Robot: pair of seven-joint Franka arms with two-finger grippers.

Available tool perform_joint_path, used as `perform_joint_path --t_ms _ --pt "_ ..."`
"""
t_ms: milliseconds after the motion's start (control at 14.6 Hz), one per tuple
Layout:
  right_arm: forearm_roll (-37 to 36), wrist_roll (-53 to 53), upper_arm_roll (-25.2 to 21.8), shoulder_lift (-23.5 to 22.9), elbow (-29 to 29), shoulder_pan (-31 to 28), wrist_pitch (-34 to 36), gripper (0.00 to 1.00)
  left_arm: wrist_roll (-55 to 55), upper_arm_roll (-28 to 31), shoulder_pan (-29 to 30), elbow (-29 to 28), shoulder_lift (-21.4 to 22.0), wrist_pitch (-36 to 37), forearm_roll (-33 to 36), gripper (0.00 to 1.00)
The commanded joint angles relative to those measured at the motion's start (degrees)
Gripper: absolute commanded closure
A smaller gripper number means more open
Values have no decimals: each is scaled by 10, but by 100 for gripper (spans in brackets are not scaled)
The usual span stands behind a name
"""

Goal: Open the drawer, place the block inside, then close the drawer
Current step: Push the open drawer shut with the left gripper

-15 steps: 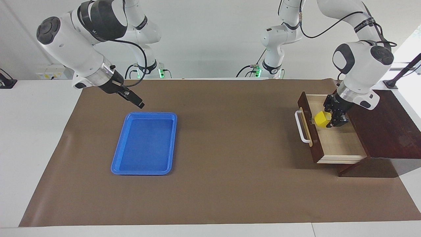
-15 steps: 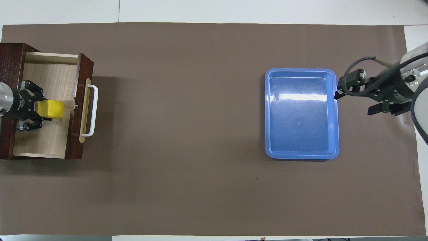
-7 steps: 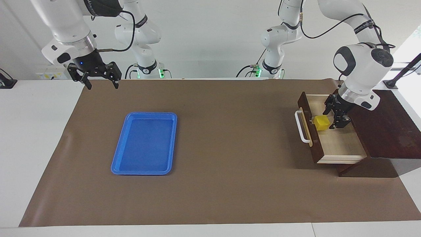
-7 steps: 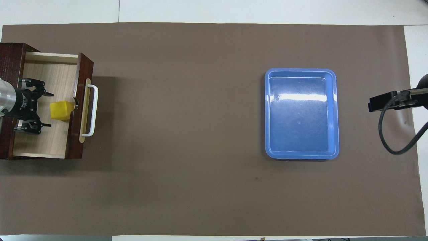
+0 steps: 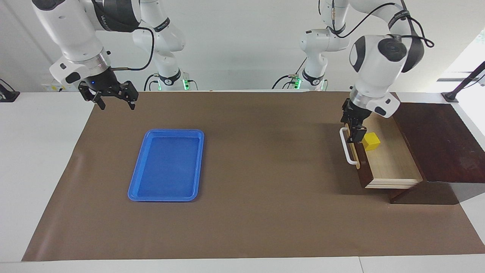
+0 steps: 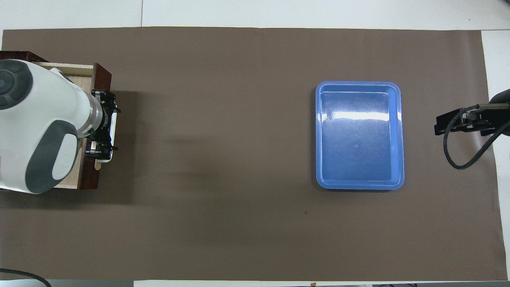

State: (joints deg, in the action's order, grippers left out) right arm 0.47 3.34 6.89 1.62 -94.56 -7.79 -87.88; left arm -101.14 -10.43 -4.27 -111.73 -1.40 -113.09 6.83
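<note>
The dark reddish-brown drawer [image 5: 390, 165] stands pulled out of its cabinet [image 5: 435, 140] at the left arm's end of the table. The yellow block [image 5: 370, 141] lies free on the drawer's pale wood floor, close to the front panel. My left gripper [image 5: 354, 129] is open and empty over the front panel and the white handle [image 5: 345, 146]. In the overhead view the left gripper [image 6: 104, 124] sits over the handle, and the arm hides the block. My right gripper [image 5: 114, 101] is open and empty, raised over the right arm's end of the mat.
A flat blue tray [image 5: 172, 131], empty, lies on the brown mat [image 5: 265, 170] toward the right arm's end; it also shows in the overhead view [image 6: 358, 83]. The cabinet top is bare dark wood.
My left gripper let go of the block, which now rests on the drawer floor, and moved out of the drawer to over the handle. My right gripper lifted away from the tray.
</note>
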Motion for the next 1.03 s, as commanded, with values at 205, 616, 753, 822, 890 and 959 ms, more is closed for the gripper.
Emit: perform_joint_path --t_ms 205,616,753,822,890,959 --pt "-3 20 6 -7 19 -1 37 0 93 12 95 -38 2 -69 39 0" --pt "-11 14 -23 -21 26 23 25 0 232 13 200 -28 -7 -90 40 0" --pt "-12 4 -24 -22 27 23 25 0 232 12 202 -29 -7 -89 40 0" --pt "-12 4 -24 -21 27 23 25 0 230 12 198 -25 -8 -85 40 0" --pt "-13 4 -24 -21 27 23 25 0 235 9 190 -13 -7 -68 40 0" --pt "-14 3 -24 -19 27 23 25 0 261 8 168 6 -3 -40 39 0"
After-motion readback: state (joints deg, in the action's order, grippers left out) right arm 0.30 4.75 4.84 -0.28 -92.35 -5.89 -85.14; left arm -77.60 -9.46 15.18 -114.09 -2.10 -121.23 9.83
